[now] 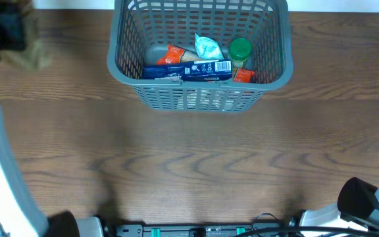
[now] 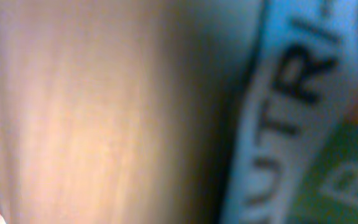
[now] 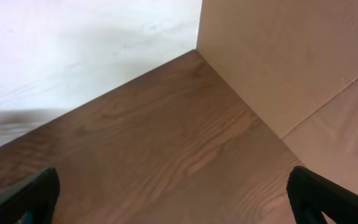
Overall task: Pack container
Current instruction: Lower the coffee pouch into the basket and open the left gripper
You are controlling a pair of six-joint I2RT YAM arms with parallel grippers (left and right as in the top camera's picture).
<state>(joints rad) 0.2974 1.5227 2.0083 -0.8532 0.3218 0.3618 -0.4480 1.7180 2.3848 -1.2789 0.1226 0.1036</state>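
Left jaws indistinct, packet (image 2: 294,106) blurred

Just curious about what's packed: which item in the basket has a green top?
The round jar at the basket's right end: its lid is green, while the long box is blue and the pouch white.

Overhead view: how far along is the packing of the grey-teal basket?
Done: the grey-teal slatted plastic basket already holds a blue box, orange packets, a white pouch and a green-lidded jar. In hand: a blurred packet with a light-blue lettered part shows in the left wrist view, probably carried. Left: getting it into the basket; the right gripper stands open and empty.
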